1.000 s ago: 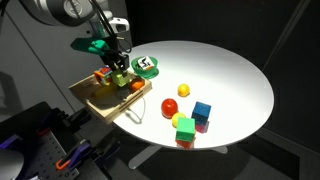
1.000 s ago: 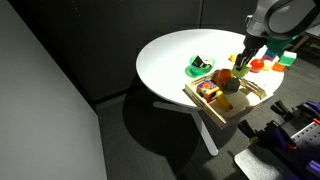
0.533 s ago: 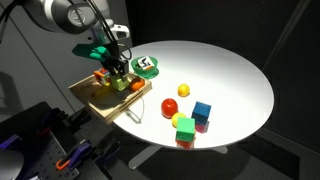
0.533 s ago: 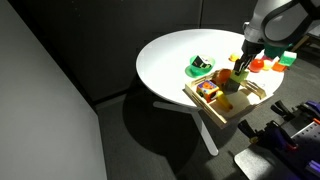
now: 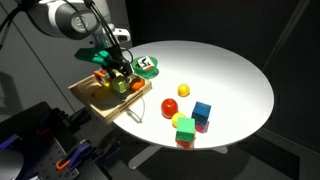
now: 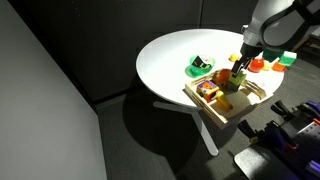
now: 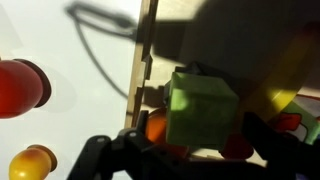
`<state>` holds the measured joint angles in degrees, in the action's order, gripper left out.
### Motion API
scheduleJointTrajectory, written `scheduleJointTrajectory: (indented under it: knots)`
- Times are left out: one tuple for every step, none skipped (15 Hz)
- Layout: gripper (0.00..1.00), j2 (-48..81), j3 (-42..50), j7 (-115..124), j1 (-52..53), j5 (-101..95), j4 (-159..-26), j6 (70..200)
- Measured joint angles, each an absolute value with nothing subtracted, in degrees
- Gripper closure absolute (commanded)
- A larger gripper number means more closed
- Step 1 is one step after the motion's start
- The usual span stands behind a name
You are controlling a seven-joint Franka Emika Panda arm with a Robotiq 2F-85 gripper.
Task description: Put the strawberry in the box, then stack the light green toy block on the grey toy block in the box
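In the wrist view the light green toy block (image 7: 202, 105) stands inside the box (image 7: 140, 60), large and close to the camera. My gripper (image 7: 200, 140) is open, one finger on each side of the block and a small gap at both. The grey toy block is hidden beneath the green one. A small dark red rounded thing (image 7: 238, 146) beside the block looks like the strawberry. In both exterior views the gripper (image 5: 118, 70) (image 6: 238, 72) hangs low over the box (image 5: 88, 92) (image 6: 247, 108) at the table's edge.
The box also holds an orange ball (image 7: 155, 127) by its rim and a red multicoloured block (image 6: 209, 90). A green-and-white dish (image 5: 147, 66) sits beside the box. On the round white table lie a red ball (image 5: 170, 107), a blue cube (image 5: 202, 111) and a bluer green cube (image 5: 184, 128).
The jaws have opened off the light green block, which now stands free in the box. The gripper has sunk slightly over the box.
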<state>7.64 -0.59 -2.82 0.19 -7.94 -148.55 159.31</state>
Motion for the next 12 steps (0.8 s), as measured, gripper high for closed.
scheduleJointTrajectory:
  knots:
    - [0.0, 7.6, -0.5, -2.8, 0.2, -8.2, -148.6, 159.3]
    - [0.0, 7.6, -0.4, -2.8, 0.2, -8.2, -148.6, 159.3]
    - [0.0, 7.6, -0.2, -2.8, 0.2, -8.2, -148.6, 159.3]
    - [0.0, 7.5, -0.1, -2.8, 0.1, -8.2, -148.6, 159.3]
    - [0.0, 7.3, -0.1, -2.8, 0.0, -8.0, -148.6, 159.3]
    - [0.0, 7.0, 0.0, -2.8, -0.1, -7.5, -148.6, 159.3]
    - [0.0, 6.5, 0.0, -2.8, -0.1, -6.7, -148.6, 159.3]
    - [0.0, 6.0, 0.0, -2.9, -0.1, -5.8, -148.6, 159.3]
    - [0.0, 5.3, -0.1, -3.1, -0.1, -4.8, -148.6, 159.3]
    - [0.0, 4.7, -0.1, -3.6, -0.1, -3.5, -148.7, 159.3]
    - [0.0, 4.0, -0.2, -4.3, -0.1, -2.1, -148.8, 159.3]
    - [0.0, 3.2, -0.2, -5.0, -0.1, -0.8, -149.0, 159.3]
